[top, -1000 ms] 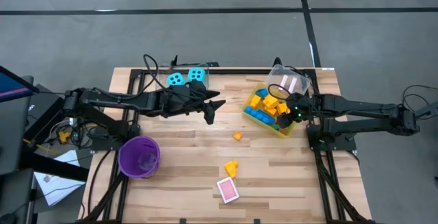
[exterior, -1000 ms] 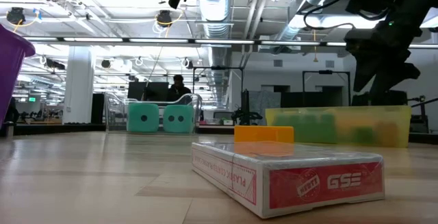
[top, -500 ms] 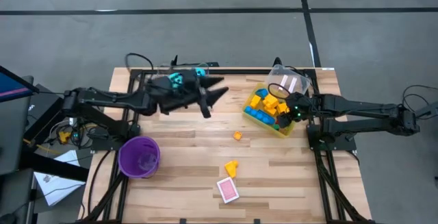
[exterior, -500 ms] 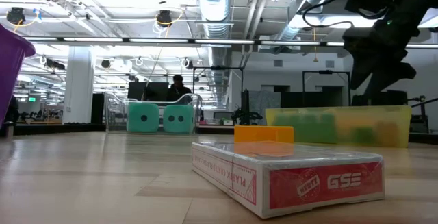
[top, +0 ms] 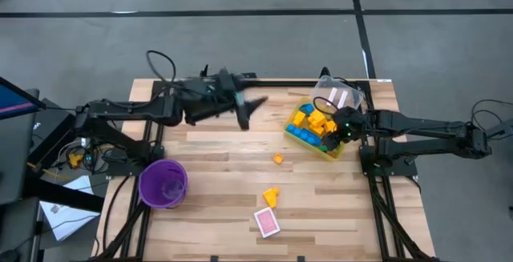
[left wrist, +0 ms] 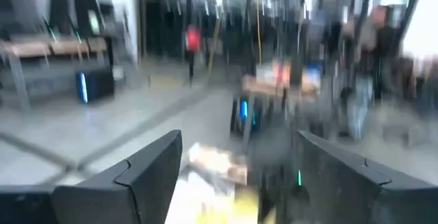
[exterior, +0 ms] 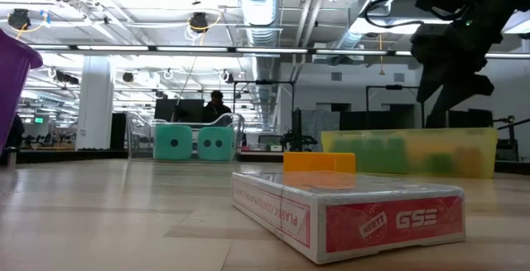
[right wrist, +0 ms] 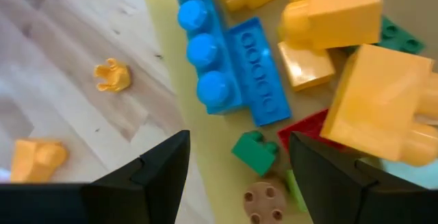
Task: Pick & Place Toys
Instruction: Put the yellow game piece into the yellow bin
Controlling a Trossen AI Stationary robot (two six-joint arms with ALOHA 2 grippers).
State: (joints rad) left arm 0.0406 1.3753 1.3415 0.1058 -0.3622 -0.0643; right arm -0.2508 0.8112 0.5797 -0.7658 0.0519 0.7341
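Observation:
Several yellow, orange, blue, green and red bricks (right wrist: pixel 321 59) lie in the yellow bin (top: pixel 334 153). My right gripper (right wrist: pixel 236 145) hangs open just above them, slanting down. An orange brick (top: pixel 271 195), a small orange piece (top: pixel 278 159) and a pink card box (top: pixel 267 223) lie on the table. In the low view, two cyan dice (exterior: pixel 195 142) stand at the far edge. In the high view my left arm covers them. My left gripper (top: pixel 251 111) is raised high over the table's far middle, level and open, nothing between its fingers (left wrist: pixel 137 176).
A purple cup (top: pixel 163 183) stands upright near the left edge. A clear cup (top: pixel 337 98) lies tipped behind the yellow bin at the far right. Bare wood lies between the cup and the loose orange bricks.
My left gripper has risen, leaving the top of the low view, and has rolled about its own line. In the high view it now covers the dice. The right gripper and all the toys have stayed in place.

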